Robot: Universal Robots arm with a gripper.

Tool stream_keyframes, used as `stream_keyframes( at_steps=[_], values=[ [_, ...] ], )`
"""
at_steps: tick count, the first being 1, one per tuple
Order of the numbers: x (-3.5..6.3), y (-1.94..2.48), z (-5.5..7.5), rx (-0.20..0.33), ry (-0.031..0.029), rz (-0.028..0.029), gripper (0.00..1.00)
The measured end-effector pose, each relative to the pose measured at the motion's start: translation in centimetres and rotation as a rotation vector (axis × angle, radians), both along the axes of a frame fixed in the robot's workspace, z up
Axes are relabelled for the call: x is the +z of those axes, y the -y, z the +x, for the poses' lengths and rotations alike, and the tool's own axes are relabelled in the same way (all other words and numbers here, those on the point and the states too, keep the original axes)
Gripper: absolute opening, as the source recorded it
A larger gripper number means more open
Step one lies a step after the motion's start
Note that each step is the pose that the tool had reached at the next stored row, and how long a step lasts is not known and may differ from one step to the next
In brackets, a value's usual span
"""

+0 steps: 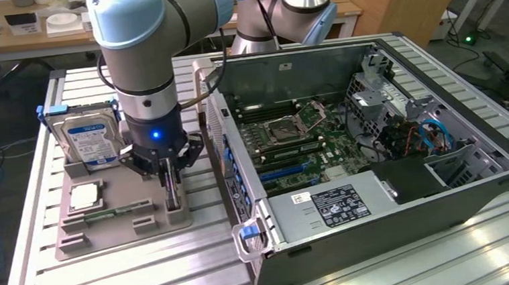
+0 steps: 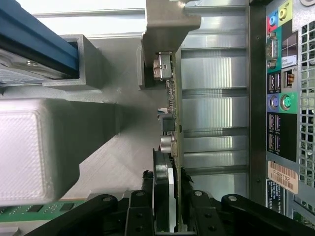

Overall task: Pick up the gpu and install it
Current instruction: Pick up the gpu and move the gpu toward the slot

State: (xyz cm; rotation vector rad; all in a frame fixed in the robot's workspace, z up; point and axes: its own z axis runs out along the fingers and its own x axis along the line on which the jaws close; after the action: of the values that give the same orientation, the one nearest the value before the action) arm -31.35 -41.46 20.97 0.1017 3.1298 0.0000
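The gpu [image 1: 173, 200] stands on edge in a slot of the grey parts holder [image 1: 122, 234], to the exterior view's left of the open computer case [image 1: 473, 188]. In the wrist view the gpu [image 2: 172, 105] runs edge-on, with its metal bracket end resting in the holder's post. My gripper [image 1: 169, 182] reaches straight down onto the card's top edge. Its fingers [image 2: 149, 189] press against both faces of the card, so the gripper [image 2: 168, 199] is shut on it. The card still sits in the holder.
A hard drive with a blue-white label [image 1: 93, 140] stands upright at the holder's back. A processor chip [image 1: 86, 194] and a green memory stick [image 1: 116, 211] lie in the holder. The case's rear port panel [image 2: 283, 98] is close beside the card. The motherboard [image 1: 291, 150] lies exposed.
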Motion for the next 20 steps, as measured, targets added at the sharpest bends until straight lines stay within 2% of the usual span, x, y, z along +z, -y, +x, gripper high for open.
stream_keyframes(
  at_steps=[5, 7, 20],
  values=[
    [0.0, 0.0, 0.01, 0.0, -0.0002, -0.0001, 0.34],
    [-0.01, 0.0, 0.02, 0.0, -0.0003, -0.0002, 0.28],
    [-0.06, 0.0, 0.04, 0.0, -0.0001, -0.001, 0.28]
  ],
)
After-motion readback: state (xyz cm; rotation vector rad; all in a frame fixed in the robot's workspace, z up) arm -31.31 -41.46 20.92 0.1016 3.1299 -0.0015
